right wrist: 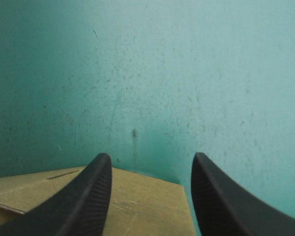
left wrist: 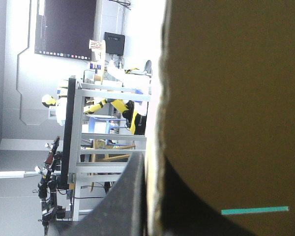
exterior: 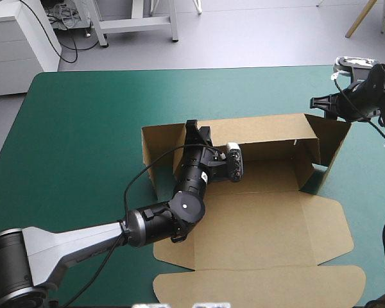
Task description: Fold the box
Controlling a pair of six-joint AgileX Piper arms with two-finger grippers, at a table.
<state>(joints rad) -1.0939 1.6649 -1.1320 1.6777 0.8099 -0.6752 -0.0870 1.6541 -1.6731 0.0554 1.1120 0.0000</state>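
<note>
The brown box (exterior: 256, 218) lies in the middle of the table, its back wall raised, side flaps standing at both ends and the lid panels flat toward the near edge. My left gripper (exterior: 187, 130) is at the left end of the back wall. In the left wrist view the gripper (left wrist: 152, 162) straddles the board's edge, one black finger (left wrist: 130, 196) on each side of the box (left wrist: 236, 98), shut on it. My right gripper (exterior: 316, 102) hovers just beyond the box's far right corner. In its own view the right gripper (right wrist: 150, 160) is open over a corner of the box (right wrist: 137, 196).
The teal-green cover (exterior: 83, 128) lies bare to the left of and behind the box. A white cabinet (exterior: 19, 45) and a metal frame (exterior: 135, 22) stand on the floor beyond the table's far edge.
</note>
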